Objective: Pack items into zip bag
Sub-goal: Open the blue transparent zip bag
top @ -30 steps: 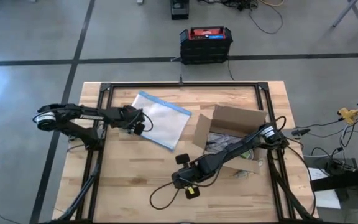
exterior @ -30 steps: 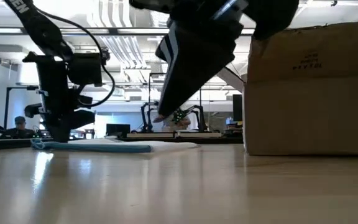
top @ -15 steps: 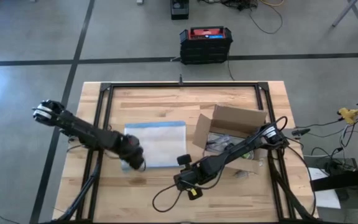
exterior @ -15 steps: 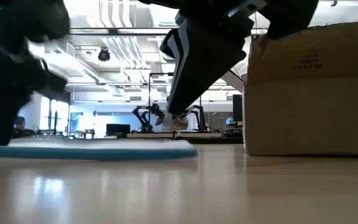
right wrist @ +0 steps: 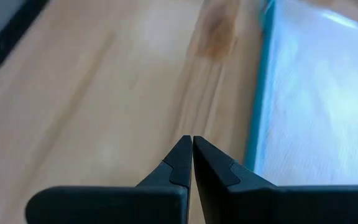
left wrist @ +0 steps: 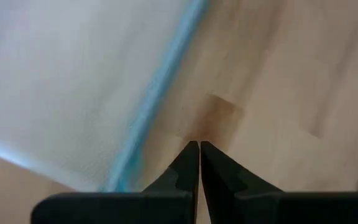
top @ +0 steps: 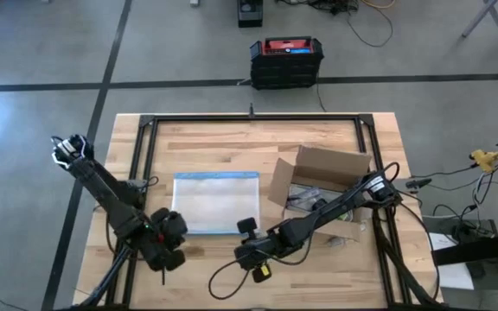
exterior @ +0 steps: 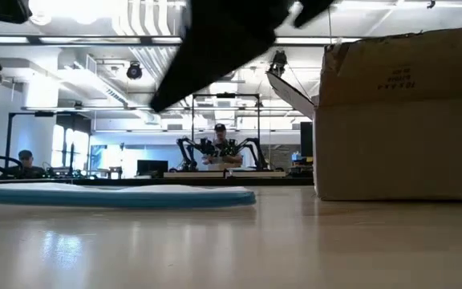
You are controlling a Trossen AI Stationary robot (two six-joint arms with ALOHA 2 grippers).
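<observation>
Wooden table [top: 318,276] boards fill the near part of the scene, and the zip bag [top: 216,202] serves as the landmark on them: it lies flat, with its blue strip along the far edge. Nearest to the camera side, just off the bag's near left corner, the left gripper [top: 164,257] hangs over bare wood with its fingers pressed together and nothing between them; its own wrist view shows the closed fingertips [left wrist: 197,152] beside the bag's blue-edged side. To the right of that, just off the bag's near right corner, the right gripper [top: 244,252] sits low over the wood, also pinched shut and empty, the bag's edge [right wrist: 263,93] close beside it in its wrist view.

Nothing can be made out inside the clear bag from above; it looks empty, though the plastic is pale and hard to read.

Farther right of the bag stands the brown cardboard box [top: 322,186], its flaps open. The right arm stretches across its near side. Inside are dark and pale shapes, perhaps the items [top: 305,197], but they are too small to tell apart. A few pale bits lie on the wood just beyond the box's near right corner.

From table height the bag [exterior: 115,195] shows as a thin flat slab, with the box [exterior: 403,120] well to its right. Beyond the table, a person [exterior: 219,152] sits in the room behind.
</observation>
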